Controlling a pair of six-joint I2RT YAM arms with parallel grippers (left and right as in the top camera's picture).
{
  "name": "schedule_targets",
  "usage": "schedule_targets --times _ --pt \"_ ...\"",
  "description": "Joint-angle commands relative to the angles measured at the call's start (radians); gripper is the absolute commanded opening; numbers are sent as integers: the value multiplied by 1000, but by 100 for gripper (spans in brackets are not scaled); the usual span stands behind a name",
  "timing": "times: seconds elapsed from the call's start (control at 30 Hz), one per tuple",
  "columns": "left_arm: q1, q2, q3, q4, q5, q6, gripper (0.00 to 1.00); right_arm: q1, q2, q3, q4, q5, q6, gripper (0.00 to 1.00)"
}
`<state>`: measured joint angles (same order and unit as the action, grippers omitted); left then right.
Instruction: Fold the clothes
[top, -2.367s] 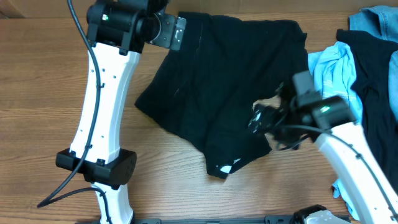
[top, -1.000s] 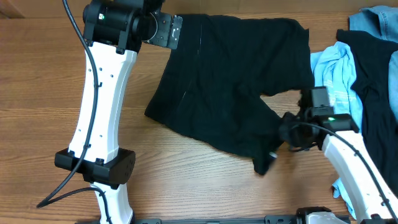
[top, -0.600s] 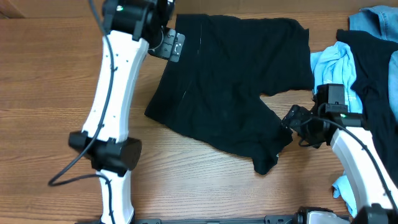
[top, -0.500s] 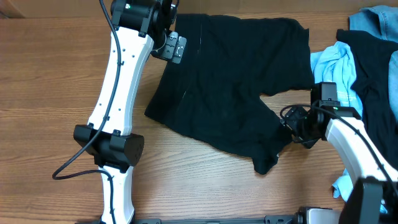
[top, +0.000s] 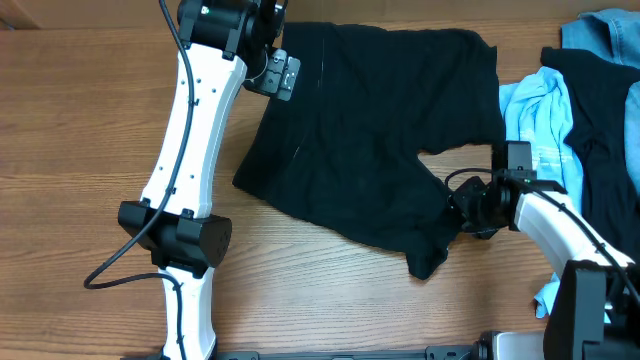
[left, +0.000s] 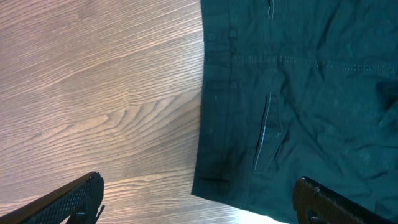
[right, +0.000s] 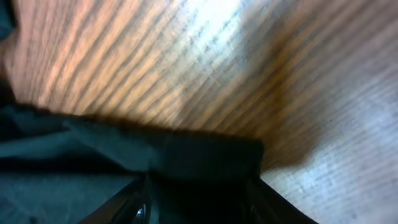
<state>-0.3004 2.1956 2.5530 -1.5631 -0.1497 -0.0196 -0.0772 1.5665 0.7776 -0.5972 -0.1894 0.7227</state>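
The plain black garment (top: 370, 140) lies spread on the wooden table, with one leg end bunched at the lower right (top: 430, 262). My left gripper (top: 280, 75) hovers over its upper left corner. In the left wrist view the gripper (left: 196, 183) is open and empty, its fingers astride the garment's waistband edge (left: 217, 124). My right gripper (top: 462, 205) is low at the garment's right edge. In the right wrist view its fingers (right: 196, 196) are apart with a fold of the black fabric (right: 161, 155) between them. No white label shows.
More clothes are piled at the right: a light blue one (top: 535, 115), a black one (top: 600, 150) and a denim-blue one (top: 605, 30) at the far corner. Bare wood (top: 80, 150) lies to the left of the garment.
The right gripper dragged the garment's lower leg to the right, backed off from it, then edged left onto its edge again. The left arm moved lower near the garment's upper left corner.
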Motion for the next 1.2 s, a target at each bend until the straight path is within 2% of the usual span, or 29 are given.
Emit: schedule_targets --times 0.0,0.1,0.17,0.27,0.37,0.43,0.53,0.57,0.6,0.63,0.7,0.8,0.87,0.9,0.93,1.07,1.17 --pt "-1 -8 0 2 9 17 100 -2 1 -26 29 23 -24 45" --pt "-1 -8 0 7 9 16 100 -2 1 -29 41 24 -43 32" --pt "-1 -8 0 8 9 17 100 -2 1 -31 56 28 -42 4" --pt "-1 -8 0 7 9 17 100 -8 0 -19 126 32 -88 4" --pt "-1 -8 0 7 9 17 100 -44 0 118 148 45 -212 4" --pt "-1 -8 0 -4 8 23 100 -72 0 213 147 132 -281 4" --pt "-1 -8 0 -20 5 42 100 -111 0 252 151 249 -312 4" --pt "0 -8 0 -23 4 42 100 -132 0 252 138 254 -312 53" --pt "1 -8 0 -23 4 43 100 -139 0 252 121 244 -312 80" --pt "3 -8 0 -26 -1 42 100 -148 -1 253 85 212 -312 100" --pt "13 -8 0 -42 -5 42 100 -152 -9 270 17 165 -312 100" --pt "44 -34 0 -82 12 24 99 -152 -71 401 -211 93 -336 100" --pt "53 -69 0 -109 93 11 97 -147 -131 474 -329 14 -385 100" --pt "52 -85 0 -127 158 11 93 -136 -177 488 -379 0 -399 100" --pt "45 -94 0 -127 197 -8 93 -127 -206 488 -410 1 -402 100" --pt "-16 -98 -16 -127 203 -117 93 -73 -244 486 -568 -4 -406 100" --pt "-95 -98 -150 -127 188 -206 99 -21 -244 485 -624 -4 -406 100"
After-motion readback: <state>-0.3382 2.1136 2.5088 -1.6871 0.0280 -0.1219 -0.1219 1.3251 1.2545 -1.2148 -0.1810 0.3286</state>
